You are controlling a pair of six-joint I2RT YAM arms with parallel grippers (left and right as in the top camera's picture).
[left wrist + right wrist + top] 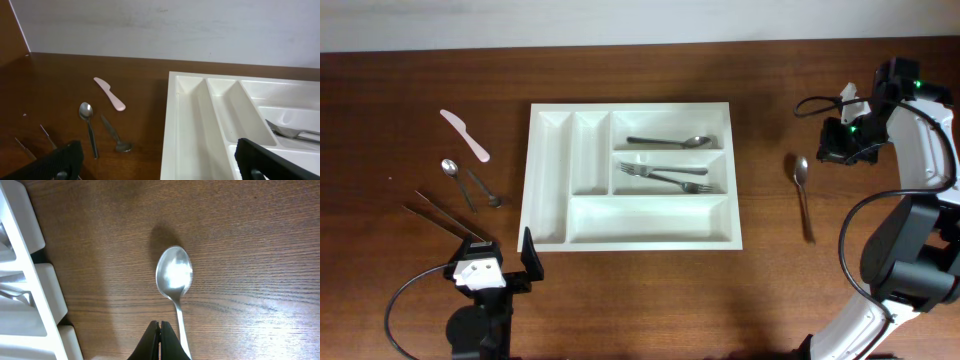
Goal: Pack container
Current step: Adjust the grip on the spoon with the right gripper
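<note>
Near the middle of the wooden counter (410, 80) lies the white cutlery container (650, 218), flat and apart from both arms. From the left tool (492, 260) it sits at about 2 o'clock, with its 7 o'clock corner just beside that tool; in the left wrist view the tool's two black fingers (55, 162) stand wide apart with nothing between them, looking across the tray's narrow compartments. From the right tool (160, 336) the container lies at 9 o'clock, well apart; this tool's fingers are pressed together on nothing, their tip well above the counter, to the right of a loose spoon (174, 275) whose bowl points to 12 o'clock, and they do not touch it. The container's long axis runs from 9 to 3 o'clock. Its two narrow upright compartments stand at the 9 o'clock end and its three long ones stretch toward 3 o'clock. Its top long compartment holds one spoon (670, 141), bowl toward 3 o'clock. Its middle compartment holds two forks (665, 172), lying roughly along the same axis and partly overlapping. Off the container's 9 o'clock side lie a pink plastic knife (466, 135), a teaspoon (455, 178), a second small spoon (483, 188) and two thin metal sticks (440, 215).
</note>
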